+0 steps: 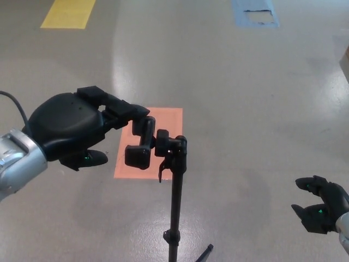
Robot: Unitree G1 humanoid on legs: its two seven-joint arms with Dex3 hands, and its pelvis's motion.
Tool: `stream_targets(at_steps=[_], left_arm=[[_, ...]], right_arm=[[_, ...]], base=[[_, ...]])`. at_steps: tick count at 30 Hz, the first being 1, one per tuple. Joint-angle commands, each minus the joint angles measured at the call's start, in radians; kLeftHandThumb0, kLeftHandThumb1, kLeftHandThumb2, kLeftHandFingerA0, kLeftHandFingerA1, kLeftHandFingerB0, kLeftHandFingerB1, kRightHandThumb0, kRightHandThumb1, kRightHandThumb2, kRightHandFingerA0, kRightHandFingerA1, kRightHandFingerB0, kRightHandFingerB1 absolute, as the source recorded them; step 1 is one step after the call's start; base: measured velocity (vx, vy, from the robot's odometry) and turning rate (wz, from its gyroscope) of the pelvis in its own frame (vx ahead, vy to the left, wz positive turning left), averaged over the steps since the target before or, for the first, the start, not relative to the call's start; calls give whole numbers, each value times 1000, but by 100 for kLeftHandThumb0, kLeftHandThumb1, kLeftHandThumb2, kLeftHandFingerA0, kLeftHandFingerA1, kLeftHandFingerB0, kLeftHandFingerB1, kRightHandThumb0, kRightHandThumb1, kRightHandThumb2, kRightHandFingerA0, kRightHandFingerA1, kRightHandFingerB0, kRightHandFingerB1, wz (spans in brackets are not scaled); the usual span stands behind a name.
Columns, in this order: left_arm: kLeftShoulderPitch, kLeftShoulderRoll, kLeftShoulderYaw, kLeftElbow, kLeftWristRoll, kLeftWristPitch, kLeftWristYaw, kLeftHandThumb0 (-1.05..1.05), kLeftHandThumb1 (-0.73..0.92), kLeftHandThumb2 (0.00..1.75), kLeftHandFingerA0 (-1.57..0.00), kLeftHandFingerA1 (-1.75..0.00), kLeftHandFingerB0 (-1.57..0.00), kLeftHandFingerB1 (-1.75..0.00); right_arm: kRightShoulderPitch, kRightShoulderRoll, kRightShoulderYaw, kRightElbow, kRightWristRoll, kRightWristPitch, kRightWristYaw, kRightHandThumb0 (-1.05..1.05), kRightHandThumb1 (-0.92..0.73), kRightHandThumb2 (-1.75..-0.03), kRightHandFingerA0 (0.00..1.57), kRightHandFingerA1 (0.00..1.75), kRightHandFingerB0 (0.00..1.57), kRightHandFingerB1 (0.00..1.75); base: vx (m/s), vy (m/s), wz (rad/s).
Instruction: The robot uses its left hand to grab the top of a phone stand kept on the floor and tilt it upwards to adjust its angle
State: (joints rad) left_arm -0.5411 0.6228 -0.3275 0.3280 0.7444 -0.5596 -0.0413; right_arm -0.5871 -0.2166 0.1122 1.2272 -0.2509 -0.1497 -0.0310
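Note:
A black phone stand (174,196) rises on a thin pole from the floor at the bottom centre. Its clamp head (140,142) sits at the pole's top, pointing left. My left hand (73,128) comes in from the left at clamp height, its fingers (122,111) stretched over the clamp's upper end and touching it, thumb (87,159) apart below. The fingers are not closed around the clamp. My right hand (322,210) hangs low at the right edge, fingers apart, holding nothing.
An orange rectangle (163,117) is marked on the grey floor behind the clamp. A yellow marking (68,12) lies far left and a blue one (256,12) far right. A tripod leg (204,254) shows at the bottom edge.

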Motion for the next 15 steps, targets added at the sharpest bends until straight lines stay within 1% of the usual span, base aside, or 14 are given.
stream_targets(at_steps=[1,2,6,9,12,13,15], left_arm=[[13,-2,-17,-12,39,20,7,-29,59,62,-23,-33,-17,-34],[14,0,-18,-22,35,24,-7,-29,59,62,-23,-33,-17,-34],[20,0,-22,-26,40,19,10,-29,58,62,-24,-34,-19,-34],[24,-1,-24,-29,33,21,-2,-31,59,62,-23,-33,-17,-34],[30,-7,-24,-27,19,27,-16,-31,59,63,-20,-33,-15,-35],[33,-8,-25,-27,20,25,-12,-31,59,64,-21,-34,-15,-35],[37,-9,-25,-27,24,22,-4,-31,58,62,-23,-34,-17,-35]], right_arm=[[-6,-14,0,5,-3,21,1,-30,-74,-63,45,41,27,32],[-6,-14,1,3,-4,19,1,-30,-74,-63,45,41,27,32],[-8,-15,-2,4,-1,18,4,-30,-74,-63,42,41,26,32],[-11,-15,-5,4,2,17,6,-30,-74,-63,44,41,27,32],[-13,-15,-8,4,4,15,8,-30,-74,-63,43,41,27,32],[-13,-15,-7,5,3,17,8,-30,-74,-63,45,41,27,32],[-15,-15,-7,5,3,22,8,-30,-74,-63,43,41,26,32]], base=[[0,0,0],[0,0,0],[0,0,0],[0,0,0],[0,0,0],[0,0,0],[0,0,0]])
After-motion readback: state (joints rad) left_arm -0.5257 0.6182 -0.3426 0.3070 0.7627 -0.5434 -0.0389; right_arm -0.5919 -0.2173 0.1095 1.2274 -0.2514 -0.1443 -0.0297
